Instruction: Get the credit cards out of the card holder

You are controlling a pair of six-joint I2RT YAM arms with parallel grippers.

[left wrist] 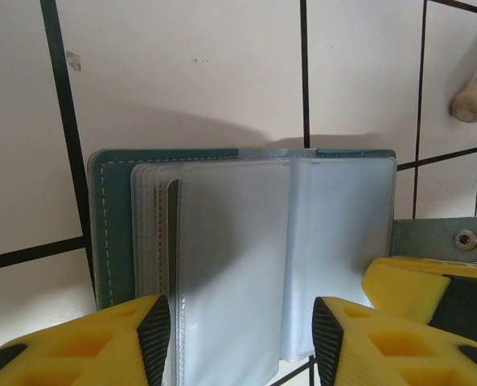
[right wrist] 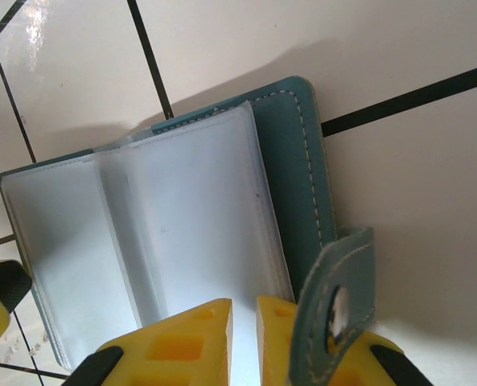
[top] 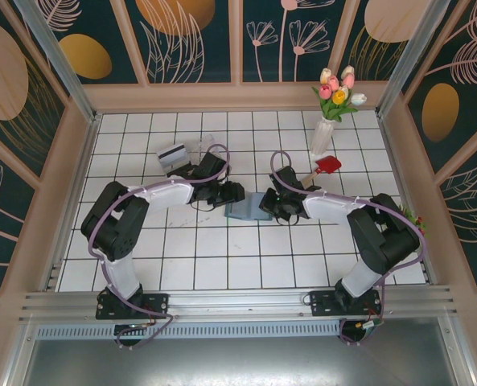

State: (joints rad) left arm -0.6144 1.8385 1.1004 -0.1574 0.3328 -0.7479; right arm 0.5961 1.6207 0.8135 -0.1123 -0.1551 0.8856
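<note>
Teal card holder [top: 242, 211] lies spread open on the tiled bench [top: 182, 265] between the two arms, its cloudy plastic pockets [left wrist: 238, 257] facing up. The left claw [left wrist: 240, 342] hangs over it with jaws wide apart, straddling the middle pockets and gripping nothing. The right claw [right wrist: 244, 334] has its jaws almost together beside the snap tab [right wrist: 335, 310], over the card holder but not pinching it.

Most pockets look empty. A dark strip [left wrist: 172, 241] in the leftmost one may be a card inside, though I cannot be sure.

Farther back, at least one of the credit cards [top: 172, 154], pale with a dark stripe, rests beside a clear box [top: 204, 147], well apart from the card holder. The job seems well along, with perhaps one card to draw. Beyond stands a vase of tulips [top: 322, 137].
</note>
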